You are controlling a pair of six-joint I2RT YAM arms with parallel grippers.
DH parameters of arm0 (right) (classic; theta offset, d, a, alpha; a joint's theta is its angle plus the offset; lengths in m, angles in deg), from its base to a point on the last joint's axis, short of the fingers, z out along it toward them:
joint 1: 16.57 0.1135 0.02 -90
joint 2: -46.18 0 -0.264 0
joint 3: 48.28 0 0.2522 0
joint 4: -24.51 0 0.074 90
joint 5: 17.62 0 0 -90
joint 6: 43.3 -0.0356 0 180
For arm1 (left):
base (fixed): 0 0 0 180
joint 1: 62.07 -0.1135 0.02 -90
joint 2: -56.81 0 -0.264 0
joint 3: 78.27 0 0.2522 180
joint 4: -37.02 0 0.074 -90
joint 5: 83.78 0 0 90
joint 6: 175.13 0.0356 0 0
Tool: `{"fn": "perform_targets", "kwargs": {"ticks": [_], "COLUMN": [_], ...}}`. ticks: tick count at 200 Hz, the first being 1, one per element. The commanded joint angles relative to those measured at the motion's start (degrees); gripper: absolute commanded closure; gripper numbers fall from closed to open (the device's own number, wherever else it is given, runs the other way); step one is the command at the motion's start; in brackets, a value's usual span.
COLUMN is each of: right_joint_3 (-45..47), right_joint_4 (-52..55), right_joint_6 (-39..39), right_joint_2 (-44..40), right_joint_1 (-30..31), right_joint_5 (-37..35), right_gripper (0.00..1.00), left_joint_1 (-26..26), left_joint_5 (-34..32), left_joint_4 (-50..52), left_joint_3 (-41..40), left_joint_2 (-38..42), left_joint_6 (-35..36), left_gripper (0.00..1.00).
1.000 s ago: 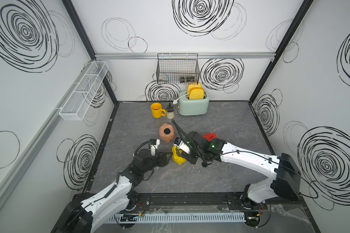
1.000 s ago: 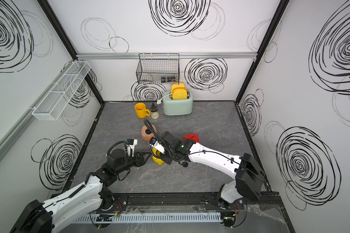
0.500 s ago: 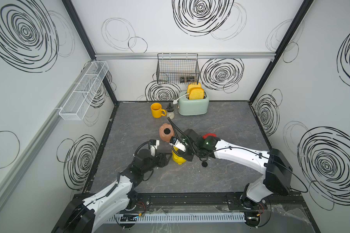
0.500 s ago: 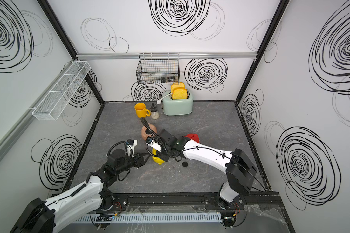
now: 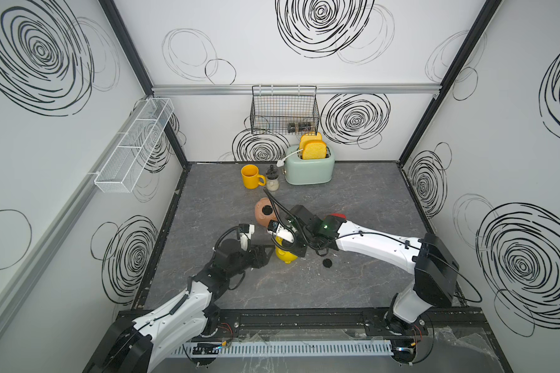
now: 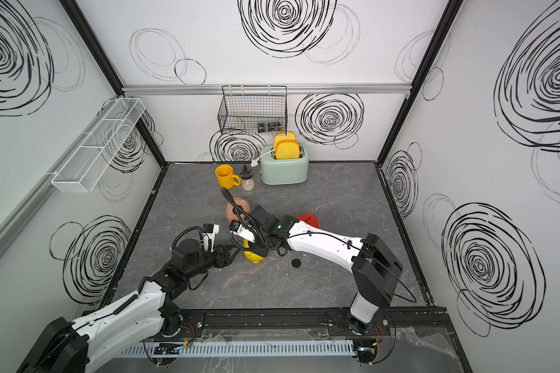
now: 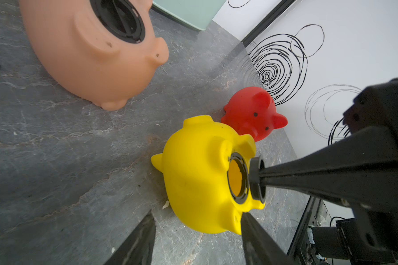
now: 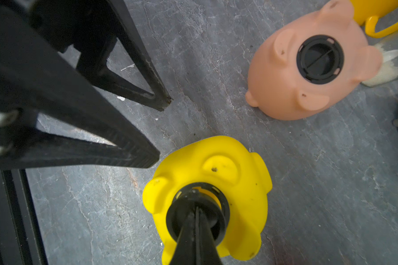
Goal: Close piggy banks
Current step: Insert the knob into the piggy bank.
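Pinched shut on a black plug [image 7: 257, 181], the right gripper [image 8: 196, 212] holds it just off the belly hole of the yellow pig [image 7: 198, 174], which lies on its back. The left gripper [image 8: 162, 132] is half open and empty, one fingertip [image 8: 145, 158] just beside that pig. The red pig [image 7: 250, 114] stands near it; the pink pig [image 7: 90, 57] lies nearer still, hole capped. A loose plug [image 5: 327, 263] lies near the yellow pig on the grey marbled table [image 5: 369, 187]. White walls [image 5: 239, 42] carry black scribbled rings.

Yellow mug [image 5: 250, 176], small jar [image 5: 272, 182] and toaster [image 5: 309, 169] (toast [image 5: 314, 151] inside) stand close together.
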Motion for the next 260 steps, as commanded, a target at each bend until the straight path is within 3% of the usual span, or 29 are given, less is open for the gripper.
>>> {"fn": "perform_targets", "kwargs": {"ticks": [1,260], "right_joint_3": [-2.59,-3.57], "right_joint_4": [2.15,6.33], "right_joint_6": [1.99,3.57], "right_joint_2": [1.09,5.78], "right_joint_1": [-0.22,-0.6], "right_joint_5": [0.03,-0.88], "right_gripper": [1.0,1.0], "left_joint_1": [-0.45,-0.76], "left_joint_5": [0.54,0.5], "left_joint_4": [-2.75,-2.41], "left_joint_3": [-0.37,-0.19], "left_joint_2": [0.18,-0.6], "left_joint_6": [-0.41,-0.04], "left_gripper": [0.37,0.37]}}
